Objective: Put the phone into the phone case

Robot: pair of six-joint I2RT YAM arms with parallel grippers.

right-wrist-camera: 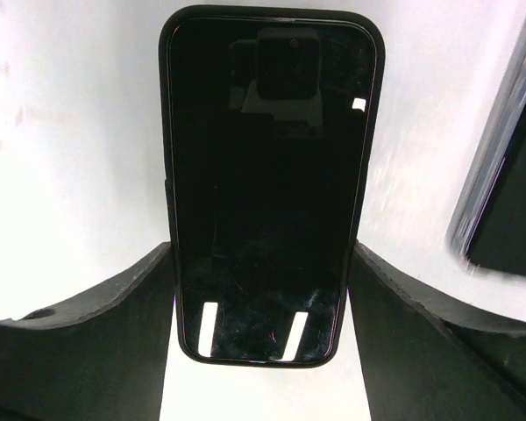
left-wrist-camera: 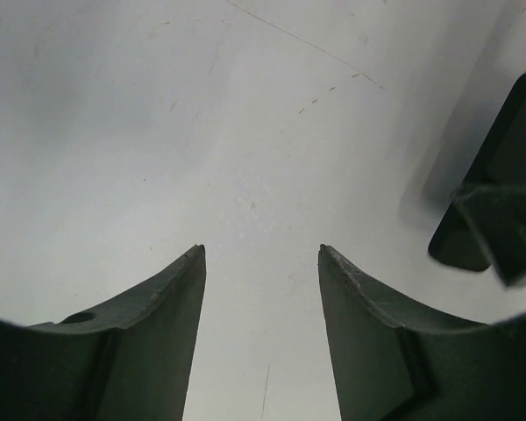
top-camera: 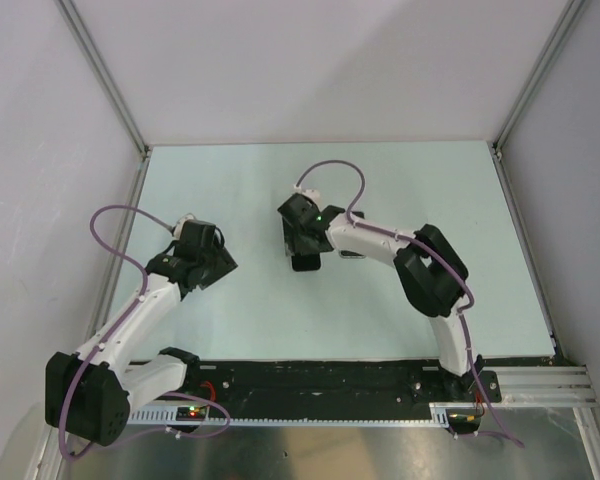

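- Bottom of the top view: the black base rail point(top-camera: 330, 380) runs along the near edge of the table point(top-camera: 410, 180), and both arms rise from it.
- Left gripper point(left-wrist-camera: 261, 250), left of centre: fingers apart with only bare, scuffed tabletop between them. There is free surface on every side.
- Right gripper point(right-wrist-camera: 261, 247), mid-frame: fingers closed against both long edges of the phone point(right-wrist-camera: 263, 175), no gap visible.
- The phone lies screen up and dark, its near end between the fingers.
- A black rim surrounds the screen; cannot tell whether that is a case.
- Right edge of the right wrist view: a second dark slab point(right-wrist-camera: 508, 175) with a pale shiny edge, near the phone but apart. It is cut off and its identity is unclear.
- Right edge of the left wrist view: blurred dark shapes, cut off.
- Beyond: open tabletop up to the white walls point(top-camera: 280, 70).
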